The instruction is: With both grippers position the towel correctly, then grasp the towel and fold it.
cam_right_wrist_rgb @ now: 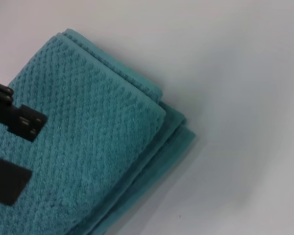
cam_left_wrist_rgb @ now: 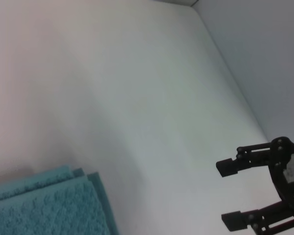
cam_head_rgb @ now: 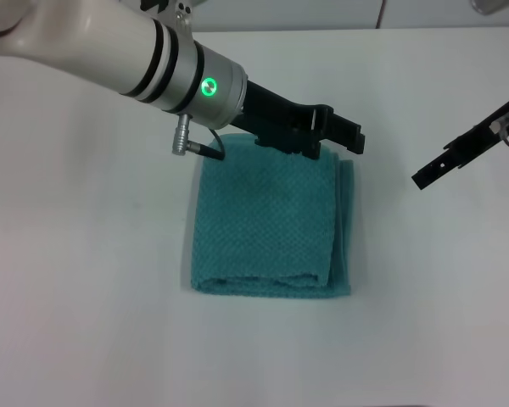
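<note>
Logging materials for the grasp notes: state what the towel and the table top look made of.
Towel: looks like soft woven cloth, probably cotton, matte teal; waffle-dimpled weave and stacked folded edges show. Table: smooth, hard-looking white surface, faintly matte, perhaps laminate; no grain or seams visible, so uncertain.

One towel [cam_head_rgb: 267, 225], two grippers: left gripper [cam_head_rgb: 343, 136], right gripper [cam_head_rgb: 428, 174].

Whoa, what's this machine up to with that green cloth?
A two-armed robot is folding a teal towel on a white table. The towel already lies in a layered rectangle. The left claw sits over the towel's far edge. The right claw hangs open above bare table, off to the towel's right and not touching it.
</note>
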### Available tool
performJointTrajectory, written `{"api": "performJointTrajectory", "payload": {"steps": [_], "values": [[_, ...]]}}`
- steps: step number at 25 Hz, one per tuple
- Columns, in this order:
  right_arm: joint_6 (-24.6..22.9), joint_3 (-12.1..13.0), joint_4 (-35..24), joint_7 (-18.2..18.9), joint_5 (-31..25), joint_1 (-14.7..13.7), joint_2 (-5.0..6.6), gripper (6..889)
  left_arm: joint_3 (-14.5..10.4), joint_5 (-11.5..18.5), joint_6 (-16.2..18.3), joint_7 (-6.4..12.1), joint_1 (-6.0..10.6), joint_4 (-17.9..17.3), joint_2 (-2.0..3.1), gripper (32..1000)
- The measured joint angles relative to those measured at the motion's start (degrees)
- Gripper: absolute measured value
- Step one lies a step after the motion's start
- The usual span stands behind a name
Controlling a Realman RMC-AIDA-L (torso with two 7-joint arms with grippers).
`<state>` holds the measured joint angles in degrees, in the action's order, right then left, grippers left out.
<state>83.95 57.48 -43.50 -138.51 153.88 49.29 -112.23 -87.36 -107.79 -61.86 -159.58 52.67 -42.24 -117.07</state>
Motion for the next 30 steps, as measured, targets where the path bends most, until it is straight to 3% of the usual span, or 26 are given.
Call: {"api": "performJointTrajectory", "payload": {"steps": [4,7,10,15,30], "values": [[0.1,0.0,0.0,-0.2,0.0,-0.2,0.01,854,0.4,-1.6,-1.2,-0.84,0.32,0.0,0.36,736],[0.2,0.0,0.0,-0.4,0.0,-0.4,0.18,854,3.6,-7.9,-3.3,-2.82,0.60,-0.3,0.37,854],[0.3,0.0,0.0,-0.4,-0.1,-0.5,0.41,854,6.9,-11.5,-5.4,-3.10,0.63,-0.4,0.13,880],[0.4,0.0,0.0,-0.4,-0.1,-0.8,0.58,854,8.7,-12.0,-6.3,-3.11,0.21,-0.4,0.33,924],[0.4,0.0,0.1,-0.4,-0.2,-0.8,0.62,853,8.8,-12.1,-6.6,-3.11,0.52,-0.5,0.14,950]]}}
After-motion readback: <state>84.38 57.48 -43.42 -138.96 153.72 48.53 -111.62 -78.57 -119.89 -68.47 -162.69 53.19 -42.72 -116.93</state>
